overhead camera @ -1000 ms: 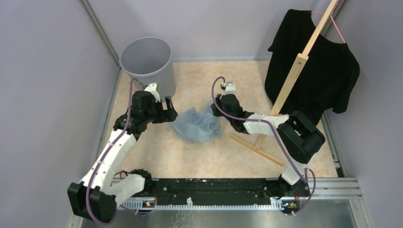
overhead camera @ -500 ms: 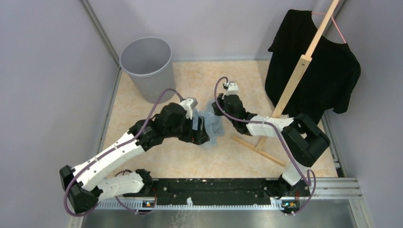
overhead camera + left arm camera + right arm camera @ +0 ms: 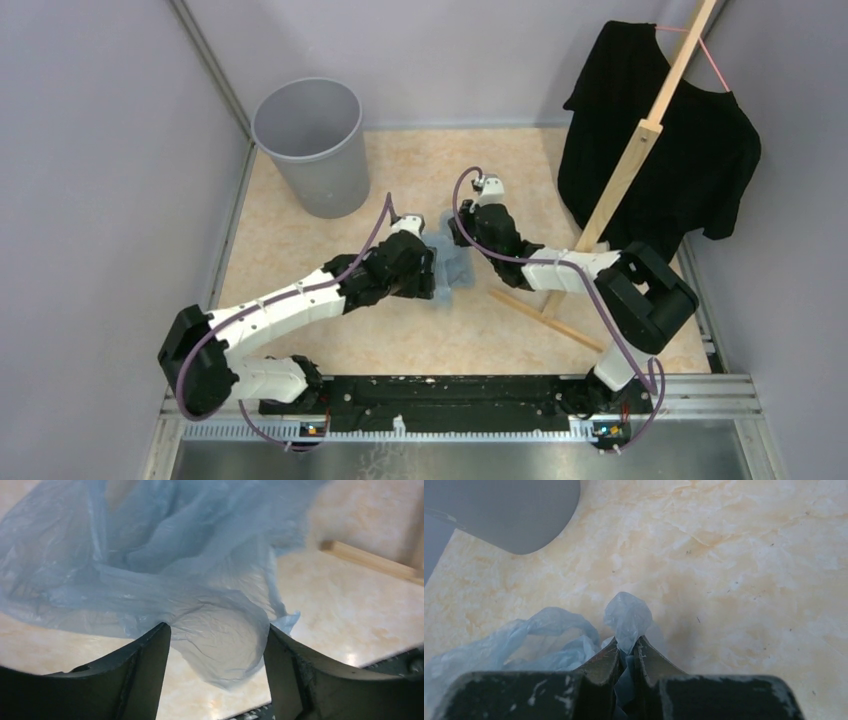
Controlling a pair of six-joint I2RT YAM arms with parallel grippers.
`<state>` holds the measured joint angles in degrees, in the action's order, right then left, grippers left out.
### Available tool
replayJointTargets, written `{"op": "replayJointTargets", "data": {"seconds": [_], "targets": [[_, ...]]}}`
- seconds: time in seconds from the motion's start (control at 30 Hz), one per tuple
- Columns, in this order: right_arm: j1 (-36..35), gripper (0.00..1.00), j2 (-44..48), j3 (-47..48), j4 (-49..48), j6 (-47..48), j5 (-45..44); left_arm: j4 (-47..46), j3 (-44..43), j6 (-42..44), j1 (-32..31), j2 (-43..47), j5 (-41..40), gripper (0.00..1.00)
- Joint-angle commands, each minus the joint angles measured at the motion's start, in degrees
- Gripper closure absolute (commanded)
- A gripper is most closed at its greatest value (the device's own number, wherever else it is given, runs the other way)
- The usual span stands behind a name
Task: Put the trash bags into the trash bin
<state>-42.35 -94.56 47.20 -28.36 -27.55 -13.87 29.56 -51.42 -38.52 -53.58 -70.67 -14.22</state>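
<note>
Blue-grey and crinkled: found the trash bags point(image 3: 452, 262) bunched on the desk point(image 3: 400, 340), between the two arms. Saw the right end effector point(image 3: 628, 642) clenched on a tuft of that film, pinched tight. Saw the left end effector point(image 3: 216, 629) spread wide, released, a loose fold of film lying in its gap, ungripped. Noted the trash bin point(image 3: 310, 140) upright at the far left corner, well apart from the bags. Spotted a black T-shirt point(image 3: 680, 150) hung at far right.

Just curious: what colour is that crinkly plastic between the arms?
Pale translucent blue; the trash bags show best in the left wrist view.
</note>
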Motion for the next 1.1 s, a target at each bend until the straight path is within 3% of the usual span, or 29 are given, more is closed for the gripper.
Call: {"op": "replayJointTargets", "data": {"seconds": [0.0, 0.17, 0.23, 0.33, 0.47, 0.6, 0.77, 1.0, 1.07], "targets": [[0.36, 0.91, 3.52, -1.58, -6.63, 2.58, 1.27, -2.41, -2.36, 11.26, 5.56, 0.00, -5.04, 0.39], [0.21, 0.80, 4.21, -4.09, -12.77, 4.85, 6.02, -3.51, -1.86, 21.73, 11.06, 2.90, -9.20, 0.79], [-0.09, 0.74, 3.71, -3.94, -13.70, 5.99, 7.81, -3.31, -2.75, 24.82, 12.61, 4.21, -10.43, 0.88], [-1.33, 0.51, 2.96, -3.08, -13.78, 8.53, 8.49, -3.82, -3.18, 29.50, 13.13, 6.53, -11.47, 0.93], [-3.56, 0.35, 3.08, -2.53, -13.67, 12.36, 7.39, -4.22, -0.55, 31.10, 13.24, 8.70, -8.65, 1.00], [-4.59, 0.28, 4.00, -2.70, -13.42, 14.33, 4.45, -2.99, 3.29, 30.53, 13.24, 9.34, -5.91, 1.00], [-5.64, 0.16, 5.27, 0.96, -2.70, 16.31, -12.76, 3.52, 1.58, 33.03, 13.24, 9.98, -8.37, 1.00], [-5.63, 0.13, 6.79, 8.83, 15.16, 12.29, -15.52, 0.29, 4.20, 35.24, 13.20, 12.22, -4.72, 1.00], [-5.60, 0.08, 6.39, 11.18, 19.92, 11.02, -17.14, -0.43, 4.31, 35.60, 13.19, 12.23, -4.24, 1.00]]}}
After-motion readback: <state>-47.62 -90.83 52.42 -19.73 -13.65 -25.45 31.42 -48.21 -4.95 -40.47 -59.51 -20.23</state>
